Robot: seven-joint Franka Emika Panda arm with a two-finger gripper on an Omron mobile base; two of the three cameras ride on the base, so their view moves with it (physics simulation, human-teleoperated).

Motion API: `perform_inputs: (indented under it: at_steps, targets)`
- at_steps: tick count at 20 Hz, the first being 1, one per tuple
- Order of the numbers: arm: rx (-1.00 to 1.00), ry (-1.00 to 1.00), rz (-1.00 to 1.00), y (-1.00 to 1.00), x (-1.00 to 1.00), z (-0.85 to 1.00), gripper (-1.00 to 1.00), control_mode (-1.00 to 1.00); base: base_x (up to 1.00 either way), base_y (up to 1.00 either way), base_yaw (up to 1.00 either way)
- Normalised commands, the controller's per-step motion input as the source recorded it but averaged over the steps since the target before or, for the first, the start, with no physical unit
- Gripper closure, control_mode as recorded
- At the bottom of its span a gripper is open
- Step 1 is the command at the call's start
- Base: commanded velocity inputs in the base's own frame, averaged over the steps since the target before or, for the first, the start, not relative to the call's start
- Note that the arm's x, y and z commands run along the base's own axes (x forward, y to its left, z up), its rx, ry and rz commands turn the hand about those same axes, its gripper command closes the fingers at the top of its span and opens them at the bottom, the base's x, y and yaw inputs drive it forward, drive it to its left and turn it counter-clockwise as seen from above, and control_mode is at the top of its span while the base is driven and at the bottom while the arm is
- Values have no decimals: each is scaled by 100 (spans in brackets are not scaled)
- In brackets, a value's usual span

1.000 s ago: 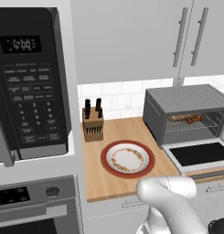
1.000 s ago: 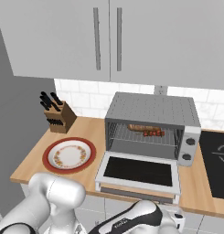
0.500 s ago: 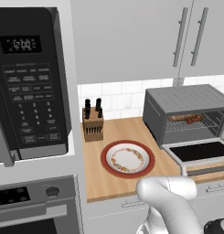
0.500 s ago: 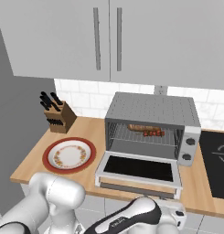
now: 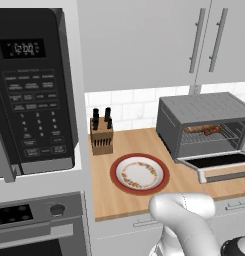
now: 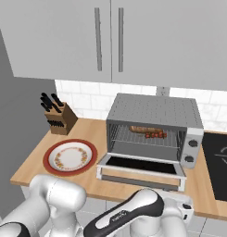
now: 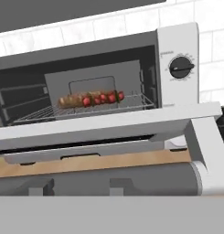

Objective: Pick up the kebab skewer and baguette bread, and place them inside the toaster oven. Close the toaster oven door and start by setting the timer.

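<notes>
The toaster oven [image 6: 154, 111] stands on the counter, and its door [image 6: 141, 169] is partly raised, still open. On the wire rack inside lie the baguette bread [image 7: 70, 100] and, to its right, the kebab skewer [image 7: 104, 98]; both also show as baguette bread [image 6: 139, 129] and kebab skewer [image 6: 155, 135]. The timer knob [image 7: 181, 67] sits on the right panel. My gripper [image 7: 80, 186] is low, just under the front edge of the door [image 7: 99, 128], looking up into the oven. Its fingertips [image 7: 40, 187] stand partly apart with nothing between them, against the door's dark handle bar [image 7: 154, 178].
A red-rimmed plate [image 6: 71, 156] lies on the wooden counter [image 6: 29, 162] left of the oven, with a knife block [image 6: 59, 120] behind it. A black microwave [image 5: 31, 100] hangs far left. A dark cooktop [image 6: 219, 162] is on the right. Wall cabinets [image 6: 110, 41] hang above.
My forearm has shifted slightly below the counter's front edge. The oven door has swung partway up, still open, and the food on the rack has not moved.
</notes>
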Motion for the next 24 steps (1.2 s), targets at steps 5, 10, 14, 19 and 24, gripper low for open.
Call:
perform_inputs:
  at_steps: [5,10,14,19,24]
  targets:
    - [0,-1,-4,4,60,36,-100,-100,0,0,0]
    - [0,-2,-4,2,54,30,-100,-100,0,0,0]
    - [0,0,-4,2,55,17,-100,-100,0,0,0]
    - [0,0,-2,0,42,0,-100,-100,0,0,0]
    - [0,3,0,0,26,-4,-100,-100,0,0,0]
